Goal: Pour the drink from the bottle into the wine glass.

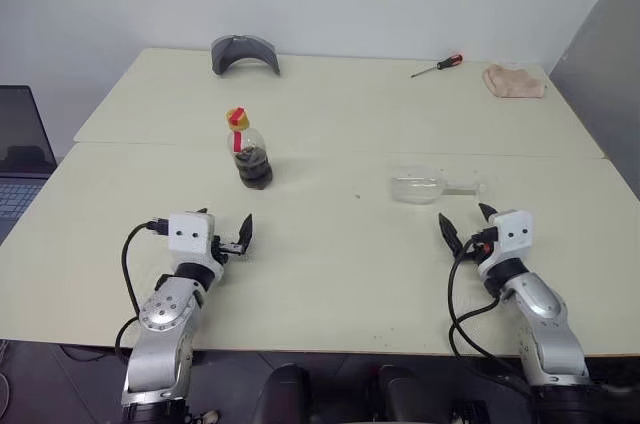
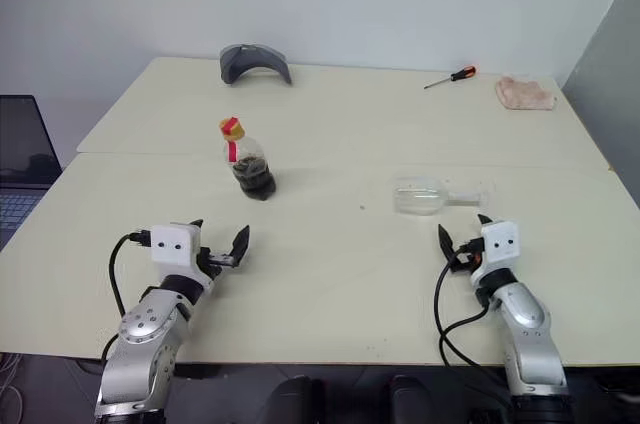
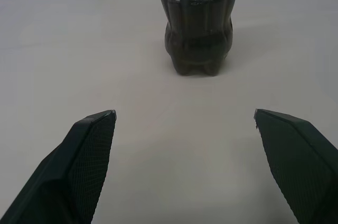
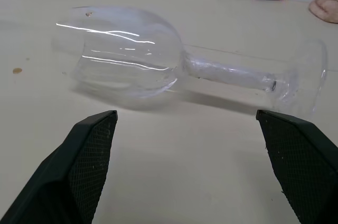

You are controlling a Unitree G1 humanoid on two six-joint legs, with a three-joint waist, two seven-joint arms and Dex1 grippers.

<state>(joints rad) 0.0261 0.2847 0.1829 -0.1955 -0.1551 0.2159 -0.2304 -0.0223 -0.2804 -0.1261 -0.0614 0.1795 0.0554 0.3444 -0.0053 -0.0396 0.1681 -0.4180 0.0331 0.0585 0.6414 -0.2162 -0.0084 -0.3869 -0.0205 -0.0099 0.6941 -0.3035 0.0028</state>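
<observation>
Left eye view, left to right: the left gripper [image 1: 223, 234] hovers over the cream table [image 1: 330, 274], jaws spread wide and empty. Ahead of it the bottle [image 1: 250, 151] stands upright, dark drink [image 3: 198, 34] filling its base. Farther right the wine glass [image 1: 432, 185] lies on its side, just ahead of the wide-open, empty right gripper [image 1: 465, 224].

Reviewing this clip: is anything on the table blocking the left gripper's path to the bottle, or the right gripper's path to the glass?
Nothing visible. Bare table lies between the open left gripper and the upright bottle, and between the open right gripper and the wine glass, which lies on its side.
</observation>
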